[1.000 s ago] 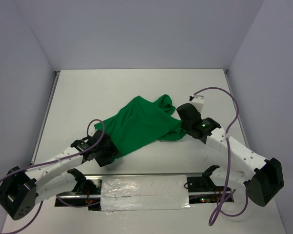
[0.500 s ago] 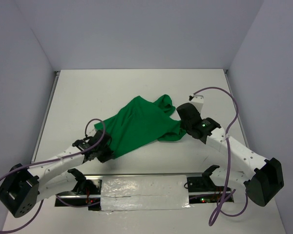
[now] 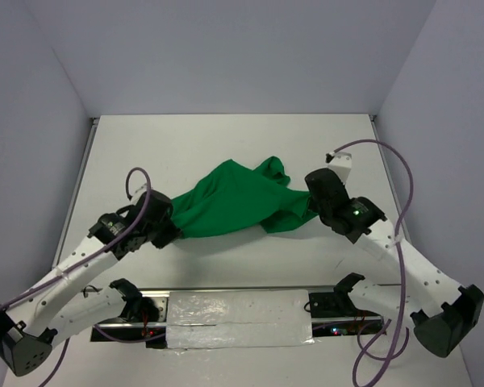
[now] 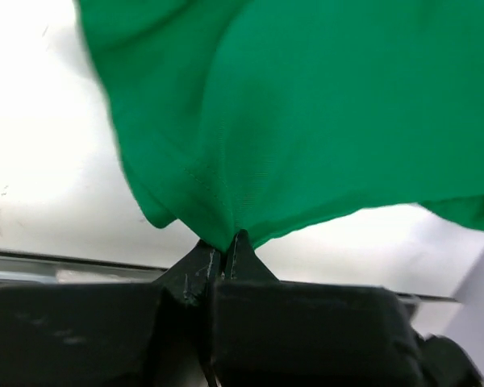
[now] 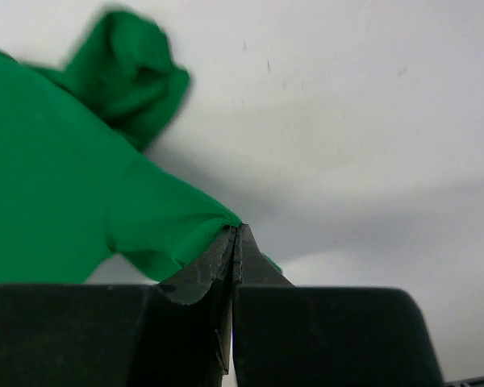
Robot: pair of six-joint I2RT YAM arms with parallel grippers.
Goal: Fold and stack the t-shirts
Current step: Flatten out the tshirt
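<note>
Left hand [image 4: 228, 242] closed on t-shirt [image 3: 226, 205] edge, raised; right hand [image 5: 234, 234] shifted right

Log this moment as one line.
left gripper: shut on shirt | right gripper: shut on shirt | shirt: crumpled, strung between both grippers, not folded

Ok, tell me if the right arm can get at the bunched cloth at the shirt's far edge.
Probably yes: the bunch lies close with nothing between, though the right fingers pinch the green t-shirt.
</note>
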